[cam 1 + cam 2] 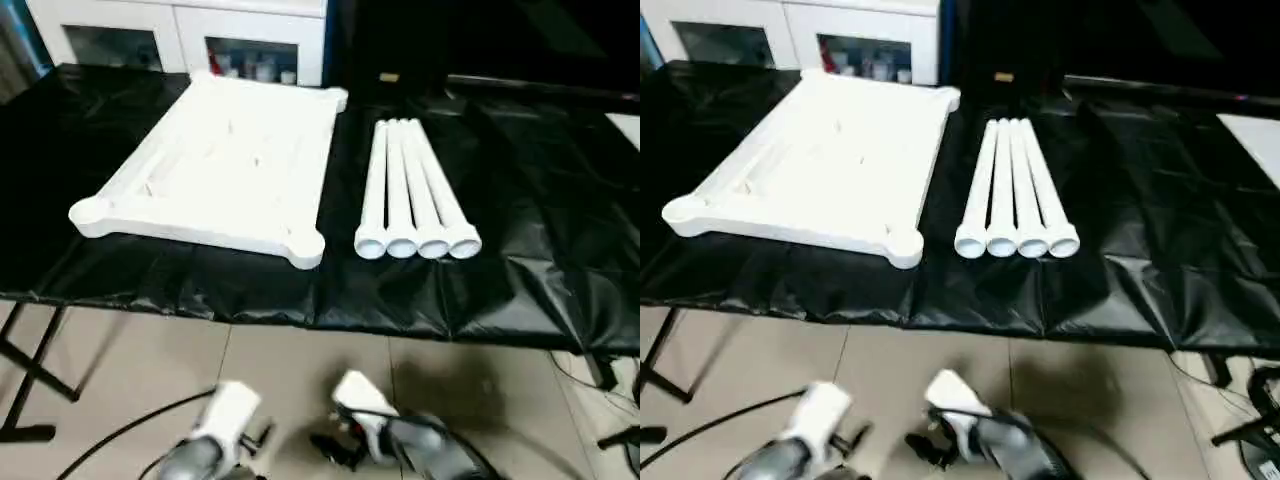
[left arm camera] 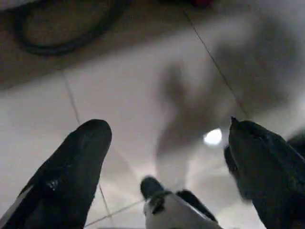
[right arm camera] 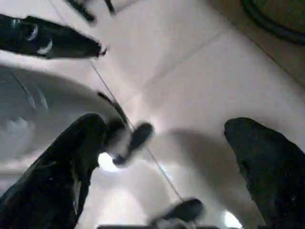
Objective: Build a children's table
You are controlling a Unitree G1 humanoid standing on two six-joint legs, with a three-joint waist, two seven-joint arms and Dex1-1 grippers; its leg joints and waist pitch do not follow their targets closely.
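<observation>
The children's table lies in parts on a black-covered bench (image 1: 540,200). Its white rectangular top (image 1: 220,165) rests upside down at the left, ribbed underside and round corner sockets facing up. To its right, the white tubular legs (image 1: 410,190) lie side by side, open ends toward me. Both silver forearms, the left (image 1: 215,440) and the right (image 1: 400,435), hang low in front of the bench, above the tiled floor and well short of the parts. In the left wrist view my left gripper (image 2: 167,129) stands open over bare floor. My right gripper (image 3: 167,124) is likewise open and holds nothing.
A white glass-door cabinet (image 1: 180,35) stands behind the bench. A black cable (image 1: 110,435) runs over the floor (image 1: 300,370) by my left arm, and the bench's black frame leg (image 1: 30,370) is at the left. More cables and a stand foot (image 1: 620,430) lie at the right.
</observation>
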